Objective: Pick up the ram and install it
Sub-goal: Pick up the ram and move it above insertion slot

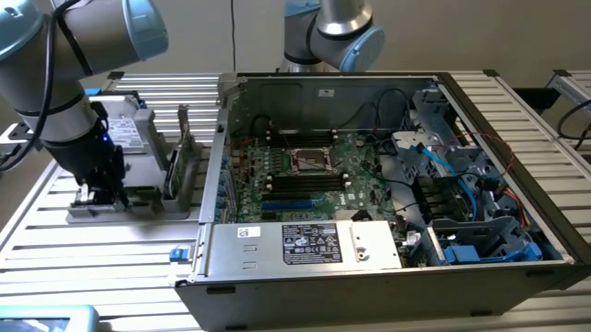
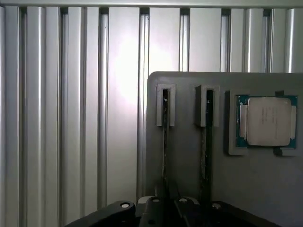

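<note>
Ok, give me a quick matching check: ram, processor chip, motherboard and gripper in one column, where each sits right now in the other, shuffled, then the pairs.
1. ram
2. processor chip
3. motherboard
4. gripper

A. inside the open computer case
B. lying flat in a recess of the grey holder
C. low over the grey holder, to the exterior view's left of the case
D. standing on edge in a slot of the grey holder

Pairs: 1-D, 2-B, 3-A, 4-C.
</note>
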Motion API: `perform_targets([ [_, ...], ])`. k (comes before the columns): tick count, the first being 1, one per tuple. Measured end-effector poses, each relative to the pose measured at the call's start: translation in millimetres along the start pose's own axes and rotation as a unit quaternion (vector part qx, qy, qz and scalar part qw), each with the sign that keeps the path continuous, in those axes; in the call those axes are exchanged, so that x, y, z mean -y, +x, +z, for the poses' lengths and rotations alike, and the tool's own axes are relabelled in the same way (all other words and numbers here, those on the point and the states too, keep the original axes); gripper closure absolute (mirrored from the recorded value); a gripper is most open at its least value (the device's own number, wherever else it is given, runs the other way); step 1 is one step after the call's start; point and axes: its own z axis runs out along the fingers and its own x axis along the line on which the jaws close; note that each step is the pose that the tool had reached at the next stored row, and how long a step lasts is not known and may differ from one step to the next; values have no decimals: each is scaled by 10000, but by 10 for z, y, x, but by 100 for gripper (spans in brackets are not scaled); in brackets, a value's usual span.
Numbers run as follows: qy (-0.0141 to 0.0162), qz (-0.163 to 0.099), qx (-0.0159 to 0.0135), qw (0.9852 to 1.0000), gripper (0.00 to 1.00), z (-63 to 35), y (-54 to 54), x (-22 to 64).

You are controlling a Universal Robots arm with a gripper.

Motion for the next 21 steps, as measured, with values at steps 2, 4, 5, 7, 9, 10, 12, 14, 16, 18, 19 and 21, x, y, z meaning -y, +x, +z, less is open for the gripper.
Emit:
perform_targets([
  [2, 17, -19, 1, 10000, 87, -68, 2, -1],
  [4, 34, -44, 1, 10000, 87, -137, 3, -2],
  [5, 41, -60, 1, 10000, 87, -176, 3, -4],
  [7, 52, -94, 1, 9999, 87, -255, 5, -7],
  [9, 61, -131, 2, 9999, 87, -339, 6, -16],
  [10, 67, -153, 3, 9999, 87, -382, 6, -19],
  [12, 76, -185, 3, 9998, 87, -464, 8, -27],
  [14, 79, -204, 3, 9998, 87, -553, 9, -38],
  [16, 79, -214, 3, 9997, 87, -647, 11, -50],
  [18, 80, -221, 4, 9997, 87, -736, 12, -59],
  [19, 79, -223, 3, 9997, 87, -781, 13, -65],
  [21, 80, -225, 4, 9997, 87, -874, 14, -72],
])
